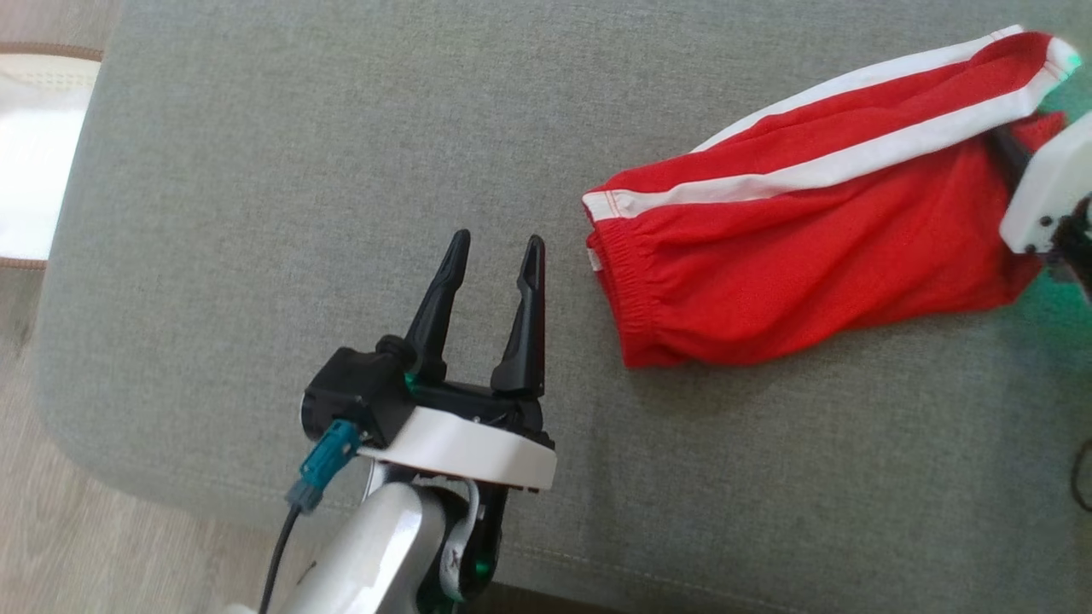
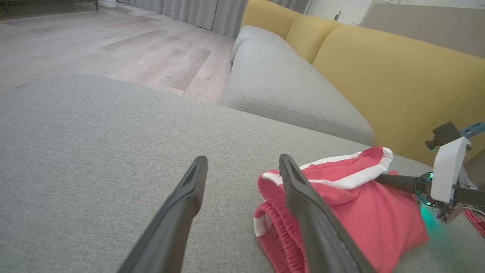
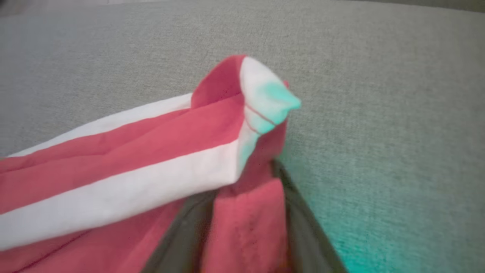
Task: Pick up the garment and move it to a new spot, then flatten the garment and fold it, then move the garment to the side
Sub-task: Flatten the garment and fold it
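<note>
The garment (image 1: 810,247) is a pair of red shorts with white side stripes, lying crumpled on the grey cushion (image 1: 299,170), waistband toward my left gripper. My left gripper (image 1: 497,239) stands open just left of the waistband, with nothing between its fingers. In the left wrist view the garment (image 2: 371,220) lies behind the right finger of my left gripper (image 2: 243,159). My right gripper (image 1: 1019,141) is at the garment's far hem. In the right wrist view red fabric of the garment (image 3: 113,182) is pinched between the fingers of my right gripper (image 3: 250,182); the left fingertip is hidden under the cloth.
The cushion's rounded edge (image 1: 77,409) drops to wooden floor (image 1: 34,512) at the left and front. A white object with a brown rim (image 1: 34,162) lies on the floor at far left. Beyond the cushion stand a grey sofa seat (image 2: 288,87) and yellow backrests (image 2: 398,76).
</note>
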Tool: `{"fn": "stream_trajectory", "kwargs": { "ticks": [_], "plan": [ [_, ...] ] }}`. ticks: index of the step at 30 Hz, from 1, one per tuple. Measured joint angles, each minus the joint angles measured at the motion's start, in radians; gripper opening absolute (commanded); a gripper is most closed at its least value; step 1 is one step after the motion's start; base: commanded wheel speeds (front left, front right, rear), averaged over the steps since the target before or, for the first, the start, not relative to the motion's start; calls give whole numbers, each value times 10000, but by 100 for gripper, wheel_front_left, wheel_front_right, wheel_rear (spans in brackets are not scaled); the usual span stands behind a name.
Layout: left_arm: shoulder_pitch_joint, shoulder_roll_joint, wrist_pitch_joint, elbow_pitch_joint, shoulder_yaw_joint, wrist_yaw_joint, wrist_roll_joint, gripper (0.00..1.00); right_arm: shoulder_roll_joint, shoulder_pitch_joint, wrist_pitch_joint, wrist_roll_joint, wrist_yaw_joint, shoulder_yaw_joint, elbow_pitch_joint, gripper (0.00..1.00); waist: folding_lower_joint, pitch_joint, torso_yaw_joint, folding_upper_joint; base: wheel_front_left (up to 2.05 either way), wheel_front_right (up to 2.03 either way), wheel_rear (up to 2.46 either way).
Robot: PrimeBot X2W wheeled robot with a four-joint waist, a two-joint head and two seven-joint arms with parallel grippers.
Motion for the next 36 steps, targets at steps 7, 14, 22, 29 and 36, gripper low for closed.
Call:
{"fn": "stream_trajectory", "kwargs": {
  "ticks": [7,14,22,29,36],
  "plan": [
    [205,-15,0,148,201,-98,370,100,100,166,-15,637,2,-130,36,0,0,-262,-253,0,0,0,0],
    [906,0,0,460,688,-353,675,100,-311,1016,-533,811,0,-1517,265,0,0,-809,-709,0,0,0,0],
    [1034,-6,0,525,917,-539,725,100,-575,1664,-773,575,2,-2777,90,0,0,-1080,-1076,0,0,0,0],
    [1036,-6,0,612,869,-614,700,100,-151,1799,-460,602,0,-2349,-1275,0,0,-1178,-1092,0,0,0,0],
    [1036,-4,0,637,780,-612,635,100,1151,1774,240,748,0,-433,-2842,0,0,-1100,-926,0,0,0,0]
  ]
}}
